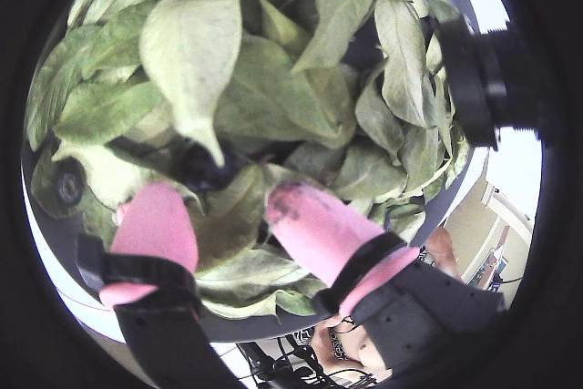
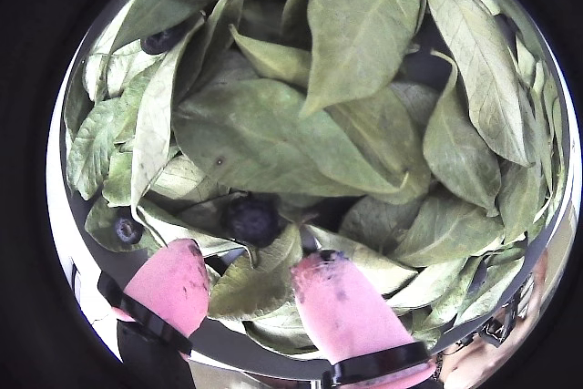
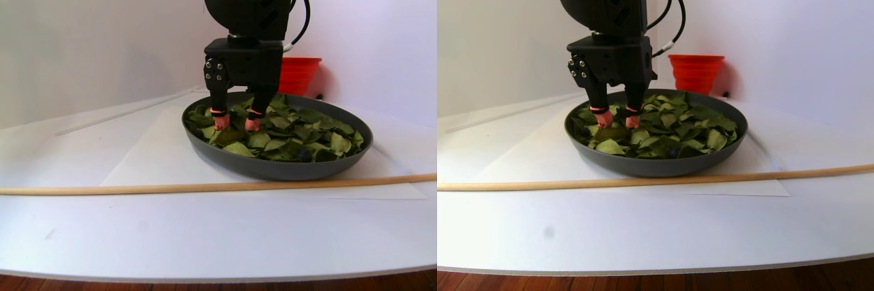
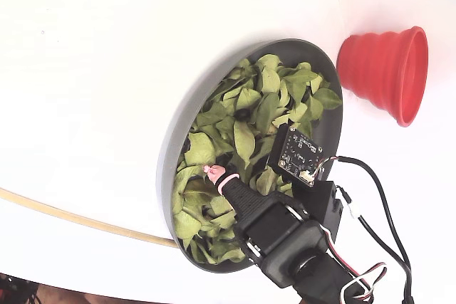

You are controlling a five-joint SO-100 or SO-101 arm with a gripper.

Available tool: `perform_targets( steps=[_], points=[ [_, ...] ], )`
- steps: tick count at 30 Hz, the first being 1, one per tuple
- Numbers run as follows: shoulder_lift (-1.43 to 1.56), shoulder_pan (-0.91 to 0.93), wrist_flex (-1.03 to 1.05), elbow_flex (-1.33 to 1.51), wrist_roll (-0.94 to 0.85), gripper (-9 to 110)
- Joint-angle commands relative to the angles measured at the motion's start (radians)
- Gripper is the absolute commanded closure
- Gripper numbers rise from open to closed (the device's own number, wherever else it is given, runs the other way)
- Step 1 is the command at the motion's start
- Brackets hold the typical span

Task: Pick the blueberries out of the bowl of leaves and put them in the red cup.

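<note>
The dark grey bowl [image 3: 273, 167] is full of green leaves [image 2: 273, 134]. My gripper [image 2: 257, 284] is open, and its pink fingertips [image 1: 155, 220] are lowered into the leaves at the bowl's near-left part in the stereo pair view [image 3: 233, 124]. A blueberry [image 2: 252, 219] lies just ahead of the gap between the fingers, partly under a leaf; it also shows in a wrist view [image 1: 205, 168]. Other blueberries [image 2: 127, 228] [image 2: 162, 40] lie to the left and at the far edge. The red cup [image 3: 299, 76] stands behind the bowl, and beside it in the fixed view [image 4: 385, 72].
A long wooden stick [image 3: 205, 186] lies across the white table in front of the bowl. A small camera board [image 4: 298, 154] and cables [image 4: 370, 204] hang off the wrist over the bowl. A white wall stands behind.
</note>
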Motion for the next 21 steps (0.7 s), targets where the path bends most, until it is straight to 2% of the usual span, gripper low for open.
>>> perform_targets(
  steps=[1, 21],
  points=[
    [0.000, 0.006, -0.032, -0.037, 0.003, 84],
    [-0.089, 0.029, -0.077, -0.064, -0.005, 83]
  ],
)
